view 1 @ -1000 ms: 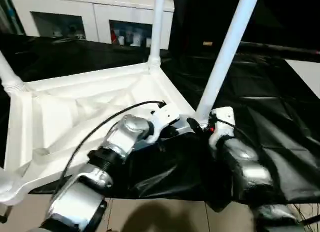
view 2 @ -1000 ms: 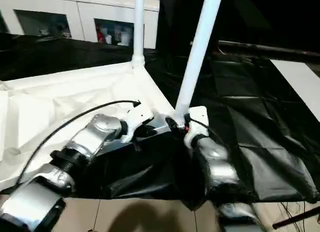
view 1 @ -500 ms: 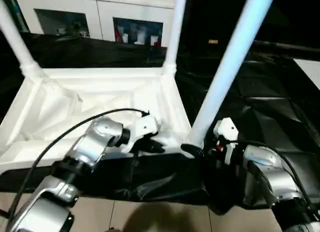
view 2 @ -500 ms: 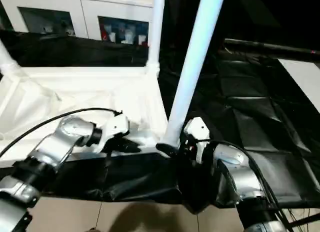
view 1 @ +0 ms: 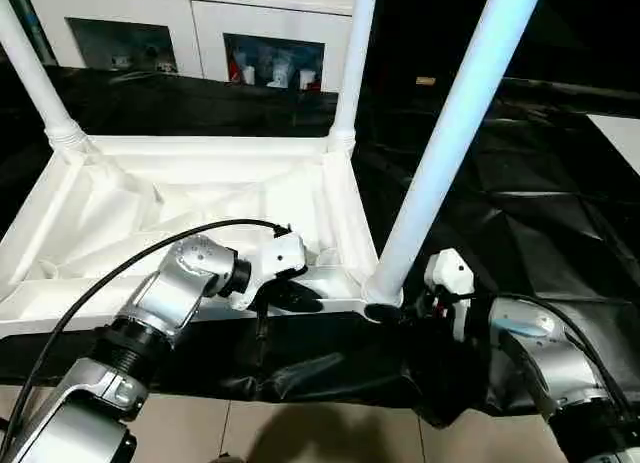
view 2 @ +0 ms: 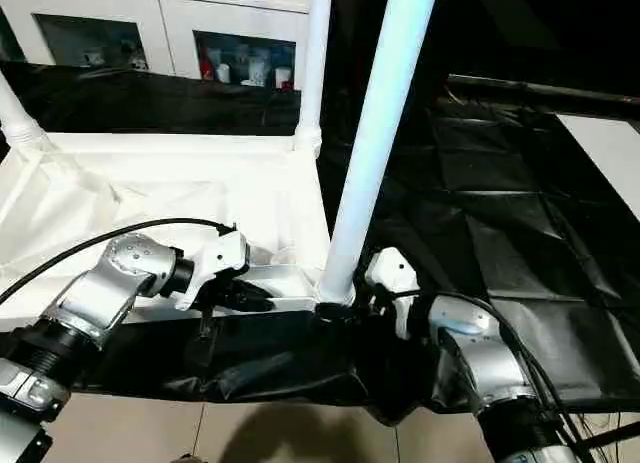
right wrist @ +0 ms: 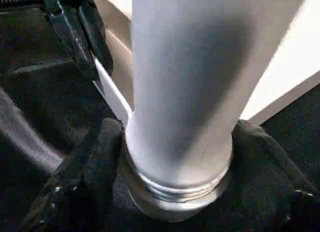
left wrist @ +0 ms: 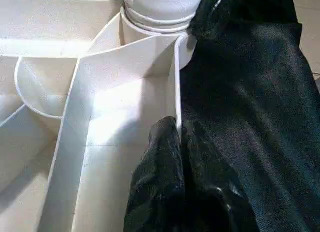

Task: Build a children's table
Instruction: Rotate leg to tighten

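The children's table (view 1: 180,198) lies upside down on the black cloth, ribbed underside up. Three white legs stand in its corner sockets: back left (view 1: 30,73), back right (view 1: 355,63) and near right (view 1: 455,143). My left gripper (view 1: 300,301) is shut on the near rim wall of the top, and its black fingers (left wrist: 165,142) pinch the thin white wall. My right gripper (view 2: 335,311) sits at the base of the near right leg (right wrist: 180,91). Its fingers (right wrist: 85,167) hug the leg's collar from both sides, shut on it.
The black-draped work table (view 1: 540,213) runs off to the right and its front edge lies just under my forearms, with tiled floor (view 1: 300,433) below. A white cabinet with glass doors (view 1: 200,33) stands behind. A dark bar (view 2: 540,93) crosses at the right rear.
The children's table has been turned. My right gripper's fingers have drawn in around the base of the near right leg. The left gripper stays clamped on the rim.
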Controlling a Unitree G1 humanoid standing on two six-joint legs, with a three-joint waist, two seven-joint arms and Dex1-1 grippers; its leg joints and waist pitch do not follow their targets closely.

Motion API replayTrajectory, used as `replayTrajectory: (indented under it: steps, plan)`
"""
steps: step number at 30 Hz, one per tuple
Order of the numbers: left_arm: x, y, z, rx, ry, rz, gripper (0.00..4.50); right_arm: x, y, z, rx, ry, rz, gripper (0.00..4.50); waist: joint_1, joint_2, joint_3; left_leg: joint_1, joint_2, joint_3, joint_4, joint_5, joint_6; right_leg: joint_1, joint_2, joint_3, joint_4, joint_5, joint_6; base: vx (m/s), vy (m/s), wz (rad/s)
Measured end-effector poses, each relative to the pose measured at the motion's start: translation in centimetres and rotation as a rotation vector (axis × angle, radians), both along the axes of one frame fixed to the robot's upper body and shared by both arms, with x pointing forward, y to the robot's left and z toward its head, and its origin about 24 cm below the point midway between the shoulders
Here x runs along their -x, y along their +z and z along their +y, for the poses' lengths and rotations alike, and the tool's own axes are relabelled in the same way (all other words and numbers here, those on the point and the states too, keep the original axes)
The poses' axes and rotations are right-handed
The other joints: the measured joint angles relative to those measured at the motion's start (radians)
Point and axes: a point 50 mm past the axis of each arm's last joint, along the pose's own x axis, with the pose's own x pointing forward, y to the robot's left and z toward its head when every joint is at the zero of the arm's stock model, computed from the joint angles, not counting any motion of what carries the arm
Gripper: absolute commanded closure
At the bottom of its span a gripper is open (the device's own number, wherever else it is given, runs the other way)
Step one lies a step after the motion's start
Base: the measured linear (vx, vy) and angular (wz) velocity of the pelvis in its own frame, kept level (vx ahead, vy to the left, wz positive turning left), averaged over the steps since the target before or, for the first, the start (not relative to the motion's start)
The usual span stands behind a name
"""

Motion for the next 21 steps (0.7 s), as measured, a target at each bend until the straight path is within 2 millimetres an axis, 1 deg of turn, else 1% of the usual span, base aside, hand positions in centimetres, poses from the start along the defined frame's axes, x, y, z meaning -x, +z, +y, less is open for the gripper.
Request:
replayTrajectory:
  steps: [1, 2, 4, 15, 16, 18, 19, 21]
  plan:
    - [0.1, 0.0, 0.0, 0.000, 0.000, 0.000, 4.50, 0.0, 0.0, 0.0, -0.004, 0.002, 0.002, 1.62, 0.000, 0.000, 0.000, 0.000, 0.000, 0.000, 0.000, 0.000, 0.000, 0.000, 0.000, 0.000, 0.000, 0.000, 0.000, 0.000, 0.000, 0.00]
    - [0.1, 0.0, 0.0, 0.001, 0.000, 0.000, 4.50, 0.0, 0.0, 0.0, -0.006, 0.004, 0.003, 1.62, 0.000, 0.000, 0.000, 0.000, 0.000, 0.000, 0.000, 0.000, 0.000, 0.000, 0.000, 0.000, 0.000, 0.000, 0.000, 0.000, 0.000, 0.00]
    - [0.1, 0.0, 0.1, 0.001, 0.000, 0.000, 4.50, 0.1, 0.0, 0.0, -0.012, 0.007, 0.006, 1.76, -0.001, 0.000, 0.001, 0.000, 0.000, 0.000, 0.000, 0.000, 0.000, 0.000, 0.000, 0.000, 0.000, 0.000, 0.000, 0.000, 0.000, 0.00]
    - [0.4, 0.0, 0.2, 0.006, -0.002, 0.015, 4.50, 0.3, -0.2, 0.3, -0.038, 0.008, 0.017, 1.83, -0.002, 0.000, 0.001, 0.001, 0.000, 0.000, 0.000, 0.000, 0.000, 0.000, 0.000, 0.000, 0.000, 0.000, 0.000, 0.000, 0.000, 0.00]
    - [0.2, -0.1, 0.1, 0.010, 0.016, 0.016, 4.50, 0.2, -0.4, 0.7, -0.054, -0.026, 0.014, 1.83, -0.002, 0.000, 0.001, 0.001, 0.000, 0.000, 0.000, 0.000, 0.000, 0.001, 0.000, 0.000, 0.001, 0.000, 0.000, 0.000, 0.000, 0.00]
    - [-0.1, -0.2, -0.2, 0.010, 0.050, 0.002, 4.50, -0.2, -0.7, 0.7, -0.074, -0.104, 0.014, 1.83, -0.003, 0.000, 0.001, 0.001, 0.000, 0.000, 0.000, 0.000, 0.000, 0.003, 0.000, 0.000, 0.001, 0.000, -0.001, 0.000, 0.000, 0.00]
    - [-0.7, -0.3, -0.8, 0.011, 0.096, -0.015, 4.50, -0.6, -1.1, 0.9, -0.104, -0.209, 0.015, 1.83, -0.003, 0.001, 0.001, 0.002, 0.000, 0.000, 0.000, 0.000, 0.000, 0.004, 0.000, 0.001, 0.001, 0.001, -0.002, 0.000, 0.000, 0.00]
    - [-1.3, -0.5, -1.7, 0.015, 0.150, -0.039, 4.50, -1.3, -1.4, 1.1, -0.128, -0.327, 0.011, 1.83, -0.004, 0.001, 0.001, 0.003, -0.001, 0.000, 0.000, 0.000, -0.001, 0.004, 0.000, 0.001, 0.001, 0.002, -0.002, -0.025, -0.001, 0.00]
